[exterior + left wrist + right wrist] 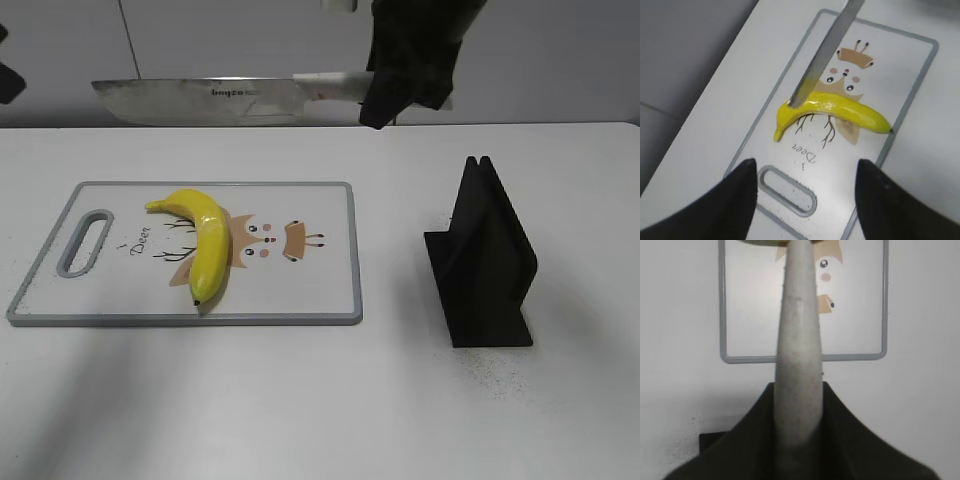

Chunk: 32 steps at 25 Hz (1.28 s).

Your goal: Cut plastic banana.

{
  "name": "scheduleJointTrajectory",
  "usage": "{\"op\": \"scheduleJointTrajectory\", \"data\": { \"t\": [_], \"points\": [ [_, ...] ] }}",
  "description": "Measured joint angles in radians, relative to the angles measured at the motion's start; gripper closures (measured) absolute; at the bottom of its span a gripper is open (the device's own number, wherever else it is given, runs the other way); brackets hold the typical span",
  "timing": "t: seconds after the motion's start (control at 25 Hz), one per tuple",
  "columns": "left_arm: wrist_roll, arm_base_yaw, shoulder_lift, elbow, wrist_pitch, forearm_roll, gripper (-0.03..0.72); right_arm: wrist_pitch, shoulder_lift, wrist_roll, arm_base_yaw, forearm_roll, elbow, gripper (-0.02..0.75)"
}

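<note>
The glossy yellow plastic banana (pixel 205 245) lies on the white cutting board (pixel 300 290), across the deer picture; it also shows in the left wrist view (pixel 840 107). My right gripper (pixel 400 85) is shut on the white handle of a large knife (pixel 200 100), held level high above the board, blade pointing left. In the right wrist view the knife handle (pixel 799 365) runs out from between the jaws. In the left wrist view the blade (pixel 825 52) hangs over the banana. My left gripper (pixel 805 192) is open above the board's handle slot (pixel 787 190).
A black knife stand (pixel 485 260) stands on the white table right of the board. The board has a grey rim and an oval slot at its left end (pixel 88 240). A grey wall lies behind the table.
</note>
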Motion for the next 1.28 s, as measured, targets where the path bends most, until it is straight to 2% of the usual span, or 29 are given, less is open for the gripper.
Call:
{"op": "scheduleJointTrajectory", "data": {
  "t": [0.12,0.2,0.4,0.56,0.72,0.84,0.96,1.08,1.2,1.28],
  "points": [
    [0.13,-0.002,0.065,-0.015,0.002,-0.032,0.096,0.0,0.065,-0.023,0.004,0.033,-0.066,0.577],
    [0.172,-0.002,0.1,-0.015,-0.026,-0.035,0.098,-0.001,0.091,-0.044,0.008,0.041,-0.086,0.577],
    [0.232,-0.004,0.157,-0.019,-0.118,-0.064,0.099,0.0,0.134,-0.091,0.024,0.048,-0.089,0.577],
    [0.269,-0.039,0.204,-0.019,-0.127,-0.079,0.099,-0.001,0.154,-0.102,0.032,0.071,-0.098,0.577],
    [0.281,-0.079,0.265,-0.021,-0.135,-0.047,0.101,-0.012,0.175,-0.103,0.033,0.081,-0.108,0.578],
    [0.282,-0.083,0.292,-0.021,-0.143,-0.029,0.133,-0.016,0.177,-0.104,0.033,0.08,-0.108,0.578],
    [0.283,-0.083,0.302,-0.021,-0.151,-0.015,0.213,-0.027,0.177,-0.104,0.033,0.082,-0.108,0.578],
    [0.284,-0.083,0.312,-0.021,-0.158,-0.018,0.381,-0.039,0.177,-0.105,0.033,0.082,-0.109,0.577],
    [0.285,-0.083,0.317,-0.021,-0.165,-0.023,0.589,-0.045,0.182,-0.106,0.033,0.083,-0.11,0.577],
    [0.288,-0.083,0.317,-0.021,-0.161,-0.021,0.647,-0.054,0.188,-0.109,0.033,0.08,-0.113,0.577]
  ]
}}
